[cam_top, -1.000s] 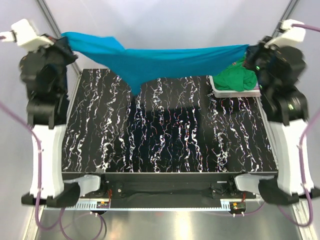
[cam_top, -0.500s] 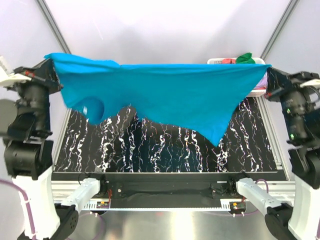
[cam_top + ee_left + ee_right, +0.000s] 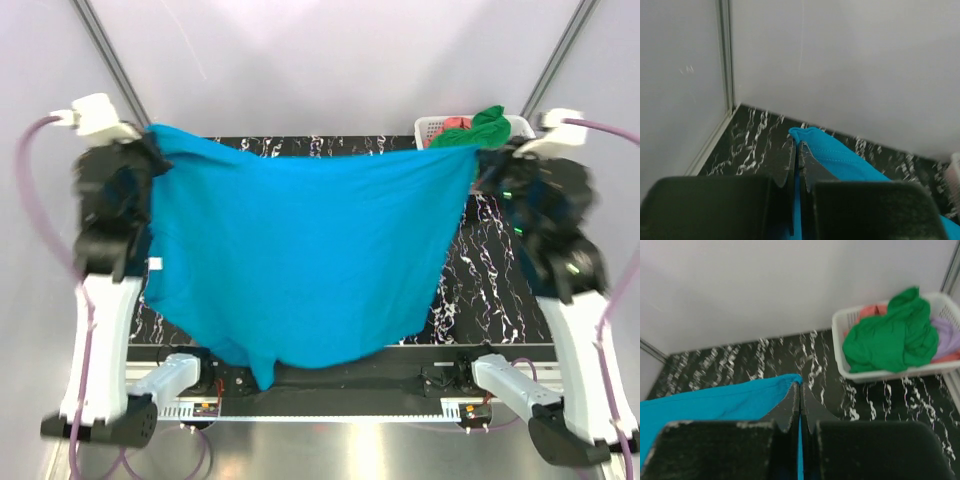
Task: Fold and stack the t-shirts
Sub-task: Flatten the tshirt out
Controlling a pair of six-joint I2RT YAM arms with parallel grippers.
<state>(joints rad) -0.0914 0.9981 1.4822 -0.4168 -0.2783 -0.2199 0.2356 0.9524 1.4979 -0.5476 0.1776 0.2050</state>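
Observation:
The teal-blue t-shirt (image 3: 300, 260) hangs spread wide above the black marbled table (image 3: 490, 290), held by its top corners and draping down past the near edge. My left gripper (image 3: 152, 135) is shut on its left corner (image 3: 812, 142); cloth runs between the closed fingers (image 3: 796, 150). My right gripper (image 3: 478, 152) is shut on the right corner (image 3: 775, 390), the jaws pinching the hem (image 3: 800, 390). A bright green t-shirt (image 3: 890, 337) lies heaped in the white basket (image 3: 880, 375), over a coral-pink t-shirt (image 3: 871, 311) and a lilac t-shirt (image 3: 947, 337).
The white basket (image 3: 432, 127) stands at the table's back right corner. Grey enclosure walls and metal frame posts (image 3: 724, 55) close in the back and sides. Both arm bases (image 3: 500, 375) sit at the near edge.
Both arms have swung the teal shirt towards the near edge; it now hangs fuller and lower, covering most of the table. Both grips have held.

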